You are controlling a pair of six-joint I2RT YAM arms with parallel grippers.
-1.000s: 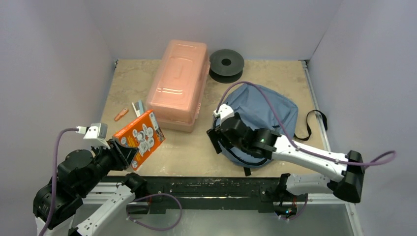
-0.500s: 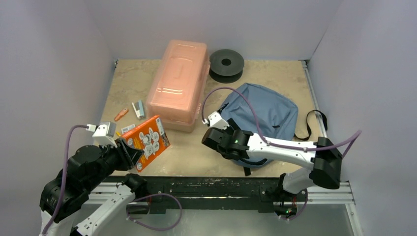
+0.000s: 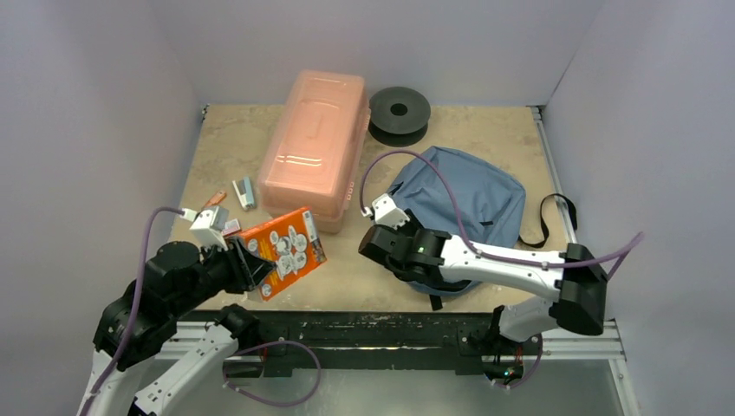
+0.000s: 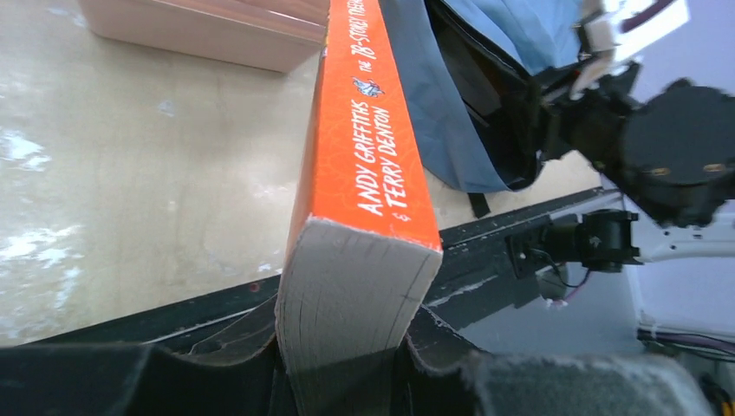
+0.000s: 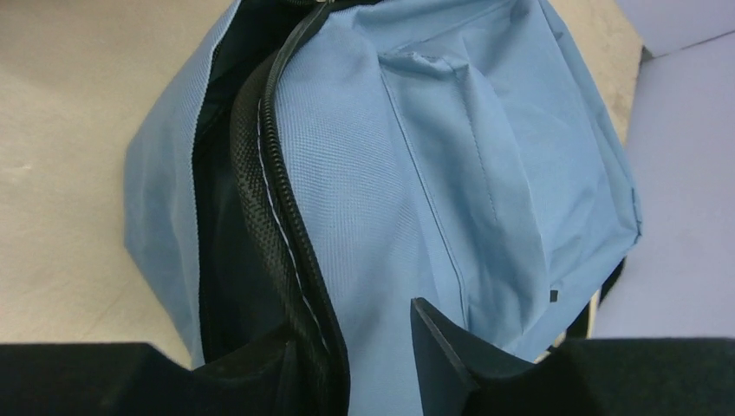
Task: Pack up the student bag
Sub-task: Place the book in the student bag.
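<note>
The student bag [image 3: 481, 195], blue-grey and soft, lies at the right of the table with its zipped mouth gaping toward the left. My right gripper [image 3: 381, 250] sits at that mouth. In the right wrist view the gripper [image 5: 351, 334] straddles the black zipper trim [image 5: 269, 156]: one finger is inside the dark opening, the other is outside on the blue fabric [image 5: 451, 156], and a gap still shows between them. My left gripper [image 3: 247, 264] is shut on an orange paperback book [image 3: 288, 250] and holds it above the table's front left. Its jaws clamp the page end, and the spine [image 4: 373, 156] points toward the bag.
A translucent pink box [image 3: 312, 147] stands at the back centre, with a black spool [image 3: 399, 111] to its right. Small items [image 3: 245, 192] and an orange piece [image 3: 211, 201] lie at the left. A black strap [image 3: 555, 217] trails from the bag's right side. The black front rail [image 3: 373, 325] borders the table.
My left arm has carried the book to the right, toward the bag. The right gripper has shifted to the bag's left edge and its jaws have narrowed around the zipper edge.
</note>
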